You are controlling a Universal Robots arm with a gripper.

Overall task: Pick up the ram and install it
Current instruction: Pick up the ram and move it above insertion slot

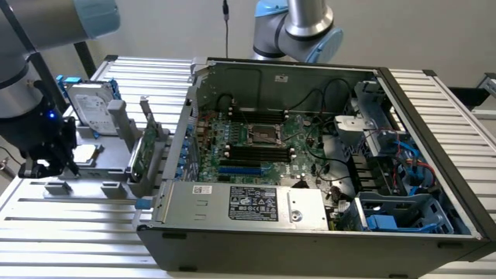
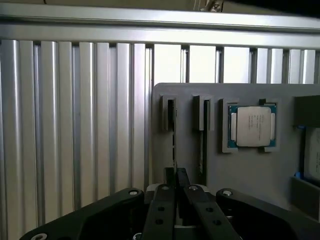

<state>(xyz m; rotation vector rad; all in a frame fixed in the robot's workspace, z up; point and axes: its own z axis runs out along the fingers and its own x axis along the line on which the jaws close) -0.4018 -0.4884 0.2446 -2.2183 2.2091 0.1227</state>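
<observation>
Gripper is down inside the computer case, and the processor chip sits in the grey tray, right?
No: the exterior view shows the gripper outside the computer case, over the grey tray on that view's left. The processor chip does sit in that tray.

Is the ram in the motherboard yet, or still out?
Out. The slots on the motherboard look empty, and the gripper is at the tray, where the ram seems to stand on edge.

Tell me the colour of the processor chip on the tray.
The processor chip is silver with a blue-green edge; best in wrist view.
</observation>
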